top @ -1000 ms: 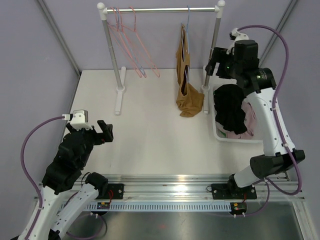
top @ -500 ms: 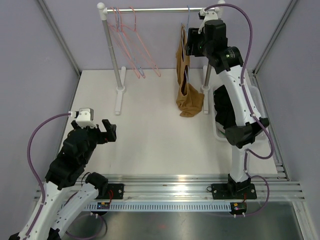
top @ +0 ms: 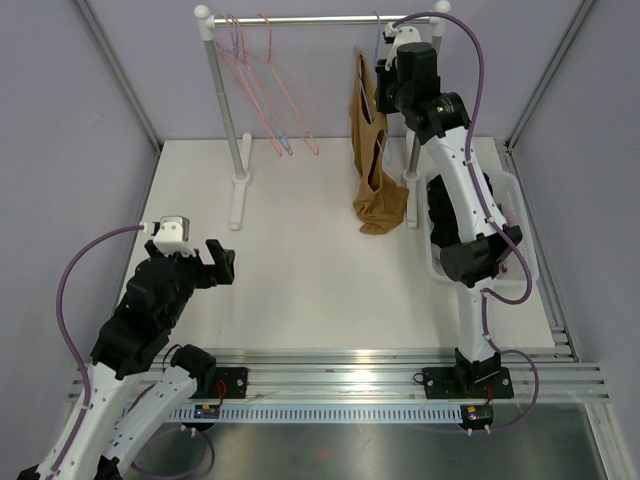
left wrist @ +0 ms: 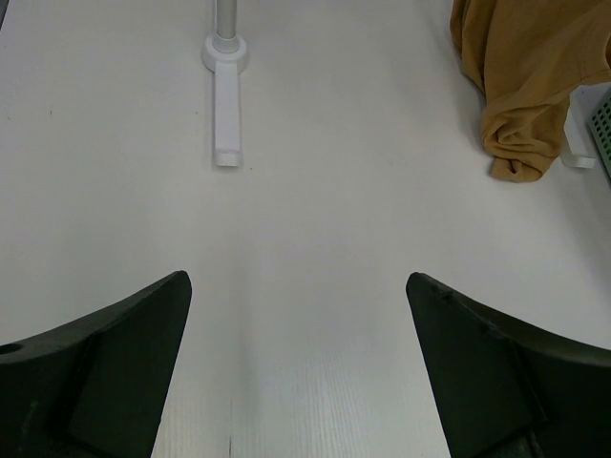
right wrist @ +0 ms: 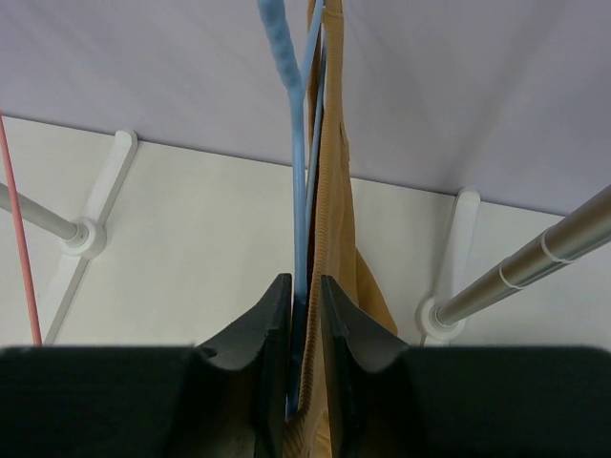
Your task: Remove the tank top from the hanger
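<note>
A mustard tank top (top: 377,190) hangs from a blue hanger (top: 377,28) on the rail, its hem bunched on the table. My right gripper (top: 386,84) is up at the rail beside the garment's top. In the right wrist view the right gripper (right wrist: 305,291) has its jaws almost together, pinching the blue hanger (right wrist: 297,172) and a ribbed strap of the tank top (right wrist: 336,191). My left gripper (top: 221,262) hovers well above the table at the near left, far from the garment. It is wide open in its wrist view (left wrist: 296,279), where the tank top (left wrist: 525,86) shows at upper right.
The clothes rack (top: 320,19) spans the back of the table, with several pink hangers (top: 265,90) at its left end. Its left foot (left wrist: 226,105) and right post (right wrist: 535,267) stand on the table. A white basket (top: 438,268) holding dark clothes sits at the right.
My right arm swung left from above the basket to the rail, and its jaws closed onto the hanger and strap. The left arm shifted only slightly.
</note>
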Robot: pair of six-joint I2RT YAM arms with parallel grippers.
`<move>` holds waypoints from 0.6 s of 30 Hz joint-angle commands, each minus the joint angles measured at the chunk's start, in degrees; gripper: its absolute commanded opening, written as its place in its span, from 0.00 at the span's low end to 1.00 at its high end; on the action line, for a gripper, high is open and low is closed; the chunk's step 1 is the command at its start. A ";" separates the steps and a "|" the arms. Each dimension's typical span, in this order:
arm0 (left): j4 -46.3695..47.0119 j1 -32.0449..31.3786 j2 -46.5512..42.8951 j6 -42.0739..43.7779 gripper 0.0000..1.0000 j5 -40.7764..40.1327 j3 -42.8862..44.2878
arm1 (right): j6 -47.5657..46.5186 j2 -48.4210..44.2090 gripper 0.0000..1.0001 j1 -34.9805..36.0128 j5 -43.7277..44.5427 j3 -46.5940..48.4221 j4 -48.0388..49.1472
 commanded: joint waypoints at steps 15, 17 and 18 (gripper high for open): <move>2.99 1.23 1.93 1.36 0.99 3.75 -0.09 | -2.64 -1.28 0.00 0.35 0.95 2.46 5.80; 2.99 1.32 2.02 1.36 0.99 3.84 -0.09 | 0.08 -3.13 0.00 0.35 0.60 2.37 7.03; 2.99 1.32 2.10 1.27 0.99 3.84 0.00 | 0.44 -4.53 0.00 0.44 0.34 2.29 7.56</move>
